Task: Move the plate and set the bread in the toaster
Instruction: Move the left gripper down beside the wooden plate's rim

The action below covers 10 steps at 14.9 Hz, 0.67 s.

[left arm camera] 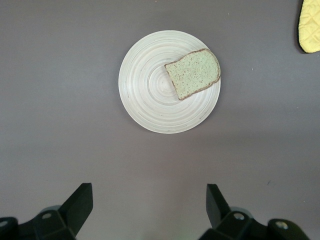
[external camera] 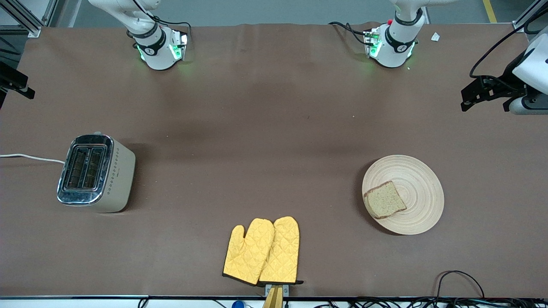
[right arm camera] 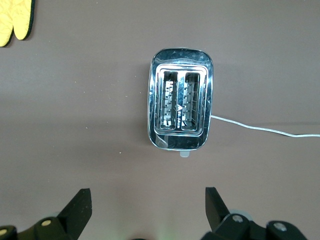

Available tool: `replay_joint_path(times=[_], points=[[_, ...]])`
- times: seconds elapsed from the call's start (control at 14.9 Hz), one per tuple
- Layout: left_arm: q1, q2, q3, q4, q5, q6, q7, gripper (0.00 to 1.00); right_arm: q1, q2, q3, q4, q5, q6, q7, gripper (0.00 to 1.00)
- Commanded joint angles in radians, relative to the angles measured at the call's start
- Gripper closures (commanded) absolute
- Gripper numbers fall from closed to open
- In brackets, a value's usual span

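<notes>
The pale wooden plate (external camera: 417,182) lies on the table toward the left arm's end, and the slice of brown bread (external camera: 384,199) lies flat on the part of it nearest the right arm's end. The left wrist view shows the plate (left arm camera: 150,95) and the bread (left arm camera: 193,73). The cream toaster (external camera: 96,173) stands toward the right arm's end with both slots empty (right arm camera: 180,105). My left gripper (external camera: 473,95) hangs open and empty high over the left arm's end of the table (left arm camera: 150,200). My right gripper (external camera: 13,83) is open and empty high over the right arm's end (right arm camera: 148,202).
A pair of yellow oven mitts (external camera: 262,251) lies near the table's front edge, between toaster and plate. The toaster's white cord (external camera: 30,157) runs off the right arm's end of the table. Black cables (external camera: 458,278) lie at the front edge.
</notes>
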State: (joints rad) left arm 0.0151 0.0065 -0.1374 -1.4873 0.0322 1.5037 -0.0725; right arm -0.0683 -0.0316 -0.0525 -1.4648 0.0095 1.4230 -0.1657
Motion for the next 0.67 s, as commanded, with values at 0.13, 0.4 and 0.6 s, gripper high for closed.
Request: replay_joint_path(times=[0.13,0.4,0.6], points=[[0.003,-0.003,-0.004,0.012,0.02,-0.011,0.005,0.0,-0.008,-0.004,0.003,-0.006,0.006,0.002,-0.009,0.0],[0.011,0.0,0.007,0.013,0.014,-0.011,0.023,0.0,-0.007,-0.004,0.003,-0.006,0.006,0.005,-0.009,0.0],[0.054,0.018,0.021,0.028,-0.02,-0.01,0.026,0.0,-0.004,-0.004,0.003,-0.006,0.006,0.007,-0.009,0.0]])
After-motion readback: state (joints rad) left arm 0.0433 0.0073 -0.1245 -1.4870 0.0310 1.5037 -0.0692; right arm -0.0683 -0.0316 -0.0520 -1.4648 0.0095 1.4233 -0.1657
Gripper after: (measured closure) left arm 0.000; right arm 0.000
